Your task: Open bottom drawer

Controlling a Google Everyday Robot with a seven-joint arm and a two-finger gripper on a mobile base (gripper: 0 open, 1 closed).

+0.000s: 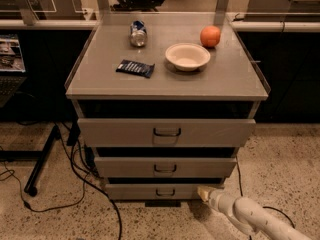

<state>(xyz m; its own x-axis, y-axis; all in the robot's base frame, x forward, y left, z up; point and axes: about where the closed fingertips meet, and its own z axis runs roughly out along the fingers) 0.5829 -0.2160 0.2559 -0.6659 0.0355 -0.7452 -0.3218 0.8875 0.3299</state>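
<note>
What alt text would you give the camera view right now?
The gripper sits low at the right end of the bottom drawer, right of its handle, on a grey three-drawer cabinet. A can, dark packet, white bowl and orange rest on top.
</note>
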